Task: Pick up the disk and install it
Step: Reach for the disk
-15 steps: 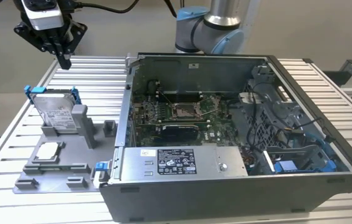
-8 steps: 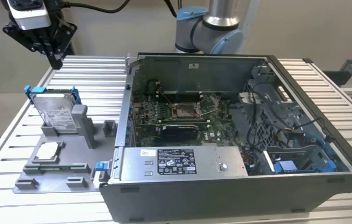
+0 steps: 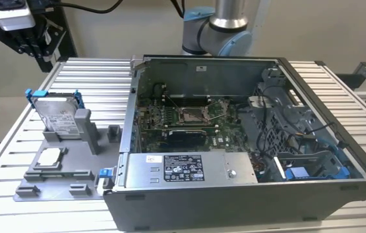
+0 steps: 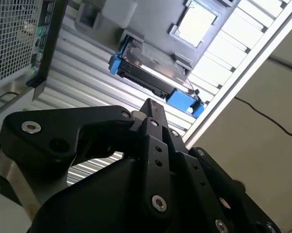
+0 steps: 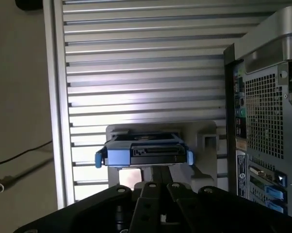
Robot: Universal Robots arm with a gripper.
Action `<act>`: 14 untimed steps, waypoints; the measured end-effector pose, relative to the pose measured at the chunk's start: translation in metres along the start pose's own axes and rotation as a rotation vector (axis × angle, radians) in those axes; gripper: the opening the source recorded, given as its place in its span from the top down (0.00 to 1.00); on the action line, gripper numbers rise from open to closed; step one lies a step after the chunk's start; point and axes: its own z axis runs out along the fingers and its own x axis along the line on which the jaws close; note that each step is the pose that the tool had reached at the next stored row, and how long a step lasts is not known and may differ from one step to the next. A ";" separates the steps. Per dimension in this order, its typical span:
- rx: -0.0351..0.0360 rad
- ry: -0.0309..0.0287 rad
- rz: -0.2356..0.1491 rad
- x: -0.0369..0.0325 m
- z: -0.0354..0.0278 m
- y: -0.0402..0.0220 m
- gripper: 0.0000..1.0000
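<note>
Slats of an aluminium table (image 3: 92,68) carried an open computer case (image 3: 234,204) and, on the exterior view's left of it, a grey fixture (image 3: 47,182). We found the disk (image 3: 56,114) standing on edge in an upright slot of that fixture, its labelled face tilted a little and its blue bracket showing at the upper corners. A small square silver chip (image 3: 48,156) lay flat in a recess of the same fixture, nearer the camera than the disk. Inside the case we saw the green motherboard (image 3: 183,121), with the grey power-supply box (image 3: 183,170) along the near wall. The arm (image 3: 225,29) rose behind the case.

In both wrist views the black gripper (image 5: 160,169) hung over the table near the disk (image 5: 141,153) without touching it. Its fingers (image 5: 151,177) were drawn close together and, as far as we could judge, had hold of nothing. In the second wrist view the gripper (image 4: 153,103) pointed toward the disk (image 4: 153,73), which sat in the fixture with its blue bracket ends at either side and the perforated back of the case to one side.
</note>
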 end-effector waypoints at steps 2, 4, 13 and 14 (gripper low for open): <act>0.0000 -0.0001 -0.001 0.0049 -0.0001 -0.0003 1.00; 0.0000 -0.0001 -0.001 0.0095 -0.0002 -0.0007 1.00; -0.0002 0.0001 -0.012 0.0251 -0.0006 -0.0032 1.00; -0.0004 0.0003 -0.019 0.0261 -0.0006 -0.0033 1.00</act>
